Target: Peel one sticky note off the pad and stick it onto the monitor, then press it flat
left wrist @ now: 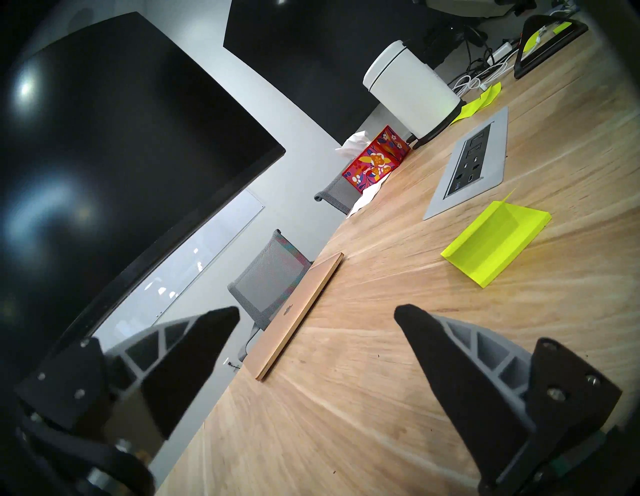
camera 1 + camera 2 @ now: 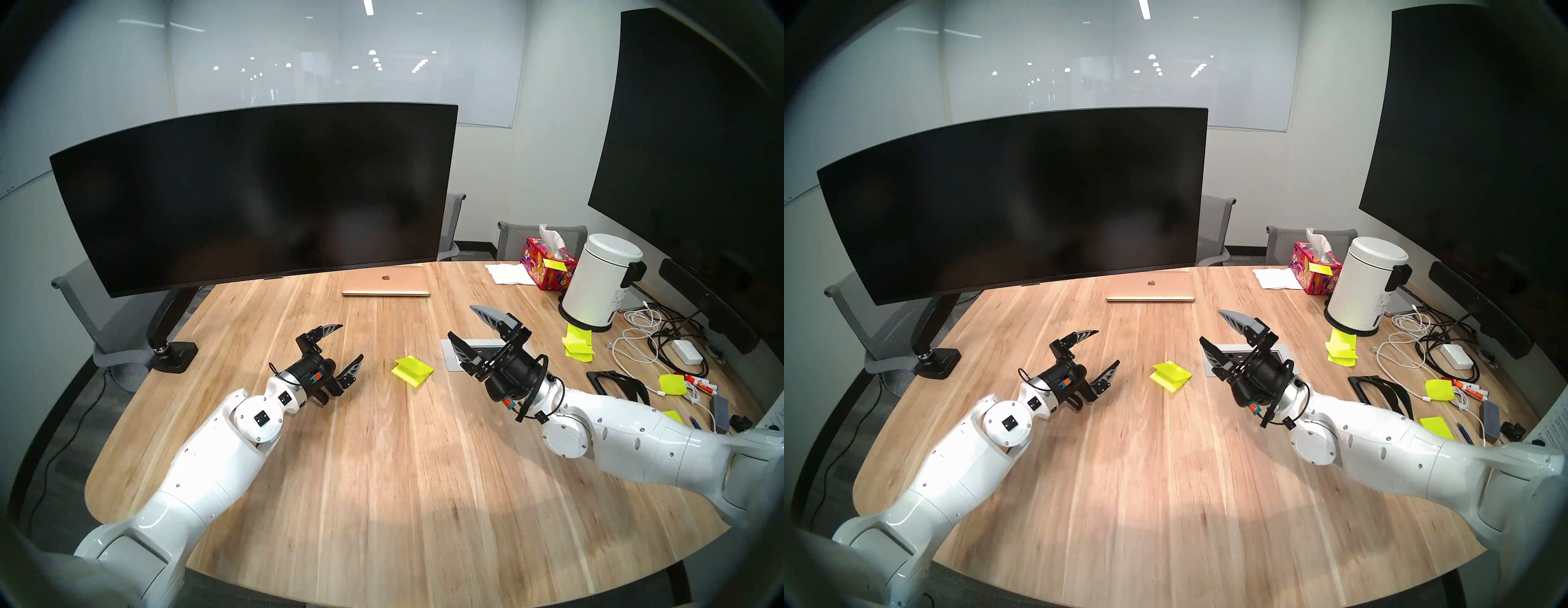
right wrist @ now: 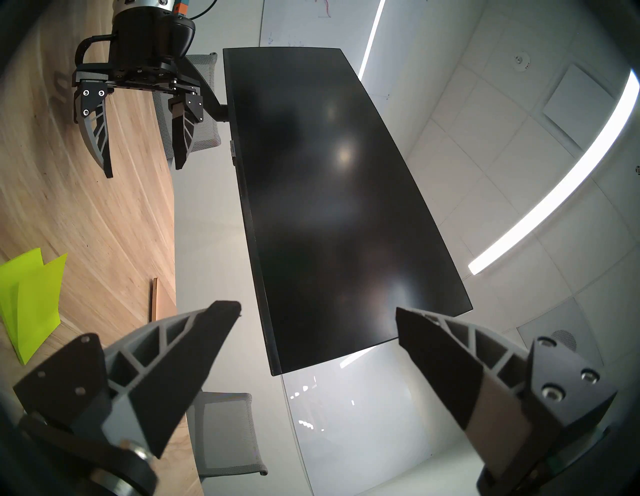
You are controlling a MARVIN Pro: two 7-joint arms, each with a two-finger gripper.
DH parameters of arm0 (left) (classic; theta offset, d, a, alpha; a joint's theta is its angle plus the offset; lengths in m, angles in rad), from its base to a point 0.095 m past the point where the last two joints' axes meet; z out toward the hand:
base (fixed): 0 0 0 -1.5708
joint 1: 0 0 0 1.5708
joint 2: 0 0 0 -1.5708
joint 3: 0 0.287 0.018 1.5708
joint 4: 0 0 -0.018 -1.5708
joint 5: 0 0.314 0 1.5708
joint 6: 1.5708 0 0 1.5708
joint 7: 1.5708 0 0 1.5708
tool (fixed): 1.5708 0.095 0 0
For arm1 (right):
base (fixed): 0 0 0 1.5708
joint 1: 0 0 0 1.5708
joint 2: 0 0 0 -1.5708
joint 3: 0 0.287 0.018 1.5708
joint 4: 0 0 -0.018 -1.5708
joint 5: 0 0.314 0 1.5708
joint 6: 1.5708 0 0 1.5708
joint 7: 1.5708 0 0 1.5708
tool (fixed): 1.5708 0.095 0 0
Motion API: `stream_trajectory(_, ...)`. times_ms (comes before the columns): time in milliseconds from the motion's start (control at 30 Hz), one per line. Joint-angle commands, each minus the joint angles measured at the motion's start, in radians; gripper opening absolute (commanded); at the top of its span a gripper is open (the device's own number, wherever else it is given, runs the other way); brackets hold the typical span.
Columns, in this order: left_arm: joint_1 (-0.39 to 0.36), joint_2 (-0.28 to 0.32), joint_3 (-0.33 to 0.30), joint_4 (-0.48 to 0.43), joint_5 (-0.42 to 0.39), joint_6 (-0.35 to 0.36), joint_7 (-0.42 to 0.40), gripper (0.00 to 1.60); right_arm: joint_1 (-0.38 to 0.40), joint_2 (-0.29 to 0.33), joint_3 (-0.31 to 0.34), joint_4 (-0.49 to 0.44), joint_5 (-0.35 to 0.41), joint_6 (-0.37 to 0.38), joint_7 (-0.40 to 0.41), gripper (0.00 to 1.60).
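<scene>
So nothing's been grabbed yet. Going left to right: the monitor (image 2: 254,199) hangs on its arm mount over the desk's (image 2: 382,467) far left edge, screen dark and bare, no note on it. The left pincer (image 2: 345,346) floats over the middle of the desk, jaws spread wide and empty, pointing across toward the pad. The pad (image 2: 412,370) sits just right of it, roughly mid-desk, with its top sticky note (image 1: 512,221) already curling up along one edge. Right of that, the right pincer (image 2: 471,335) hangs over the grey power outlet panel (image 1: 467,166), also wide and empty, tilted up a bit.

Stuff I think could bite here:

- The pad is light and loose on the wood. If one pincer pulls the top sheet without the other pinning the stack, the whole pad probably lifts or slides.
- That curled flap makes it easy to pinch two or three sheets instead of one.
- The fingertips look chunky next to thin paper, so a pinch could crease the note or fold the glue strip onto itself.
- The monitor is on a swing arm, so pressing hard may just push the screen back rather than flatten anything.
- There's a heap of loose notes (image 2: 578,346) near the far right edge by the white bin (image 2: 600,282), so grabbing one of those would be the wrong target.
</scene>
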Motion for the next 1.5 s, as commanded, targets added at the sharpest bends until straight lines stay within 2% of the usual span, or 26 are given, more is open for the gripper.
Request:
stream_trajectory(0, -0.008, -0.007, -0.005, -0.012, -0.016, -0.005, -0.004, 1.6, 0.011, -0.001, 0.011, -0.009, 0.003, -0.001, -0.01, 1.6)
stream_trajectory(133, -0.023, -0.026, 0.021, 0.011, -0.011, -0.019, -0.018, 1.6, 0.011, -0.001, 0.011, -0.009, 0.003, -0.001, -0.009, 1.6)
stream_trajectory(400, -0.057, -0.046, 0.081, 0.016, 0.052, -0.027, -0.023, 1.6, 0.011, -0.002, 0.011, -0.009, 0.003, -0.001, -0.009, 1.6)
stream_trajectory(567, -0.067, -0.069, 0.09, 0.02, 0.055, -0.034, -0.013, 1.6, 0.011, -0.002, 0.011, -0.009, 0.003, -0.001, -0.009, 1.6)
stream_trajectory(1000, -0.056, -0.017, 0.098, 0.014, 0.077, -0.076, -0.036, 1.6, 0.011, -0.001, 0.011, -0.009, 0.003, -0.001, -0.01, 1.6)
stream_trajectory(1467, -0.121, -0.053, 0.141, 0.063, 0.126, -0.091, -0.081, 1.6, 0.011, -0.001, 0.011, -0.009, 0.003, -0.001, -0.009, 1.6)
